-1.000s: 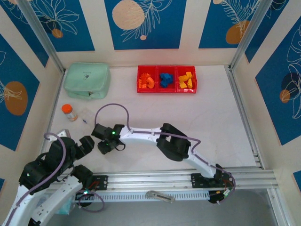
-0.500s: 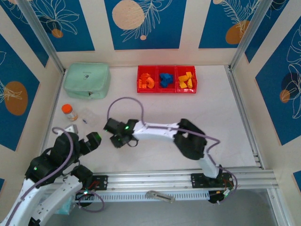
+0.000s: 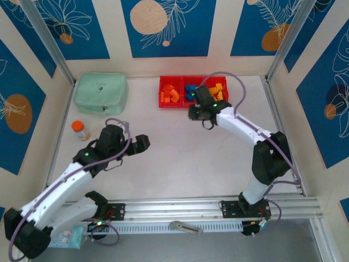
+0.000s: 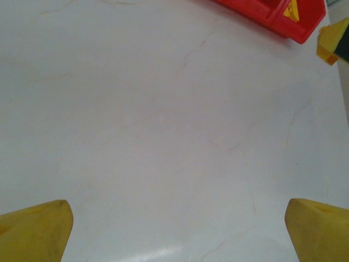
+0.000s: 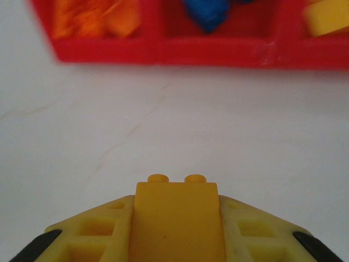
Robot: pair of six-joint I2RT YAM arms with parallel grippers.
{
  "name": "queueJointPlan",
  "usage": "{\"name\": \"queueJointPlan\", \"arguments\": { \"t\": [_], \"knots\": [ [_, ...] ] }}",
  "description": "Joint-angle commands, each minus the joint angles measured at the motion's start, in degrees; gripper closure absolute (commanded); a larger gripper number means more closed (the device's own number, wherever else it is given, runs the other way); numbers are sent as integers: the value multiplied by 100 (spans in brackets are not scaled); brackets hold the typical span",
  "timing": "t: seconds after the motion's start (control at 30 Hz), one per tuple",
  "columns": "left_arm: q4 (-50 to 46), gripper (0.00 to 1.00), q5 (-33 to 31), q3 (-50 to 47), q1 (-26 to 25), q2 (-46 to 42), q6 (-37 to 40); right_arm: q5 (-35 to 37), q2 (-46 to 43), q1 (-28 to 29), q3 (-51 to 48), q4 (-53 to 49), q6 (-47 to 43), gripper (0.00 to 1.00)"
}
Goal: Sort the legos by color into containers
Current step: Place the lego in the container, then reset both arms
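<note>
Jaws on your left gripper (image 3: 140,143) stand wide with nothing between them, hovering over bare table (image 4: 163,109) at 9 o'clock of its centre, arm outstretched, probably parked clear of the other arm. Your right gripper (image 3: 198,113) is clamped on a yellow brick (image 5: 177,215), studs forward, arm stretched long toward 12 o'clock. Just beyond lies the tray (image 5: 109,52): blue bin (image 5: 218,52) dead ahead, yellow bin (image 5: 316,52) at 1 o'clock, so expect a rightward shift before release.
</note>
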Motion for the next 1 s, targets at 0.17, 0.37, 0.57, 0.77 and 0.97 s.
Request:
{"name": "queueJointPlan", "arguments": {
  "t": [0.17,0.37,0.57,0.77,0.97],
  "knots": [
    [1652,1,439,441,56,1299,704,-213,1587,-1434,1563,290,-528,71],
    [1714,1,274,635,78,1699,905,-225,2994,-1661,3497,-259,-828,53],
    [1162,1,-408,674,409,1532,1207,-161,2346,-1716,3222,-315,-903,10],
    [657,1,-2291,261,1337,829,2031,386,-17,-1770,168,526,-645,1],
    [2836,1,-3360,-1320,2276,473,3640,1217,-1580,-1936,-2870,2290,-1103,1]
  ]
}}
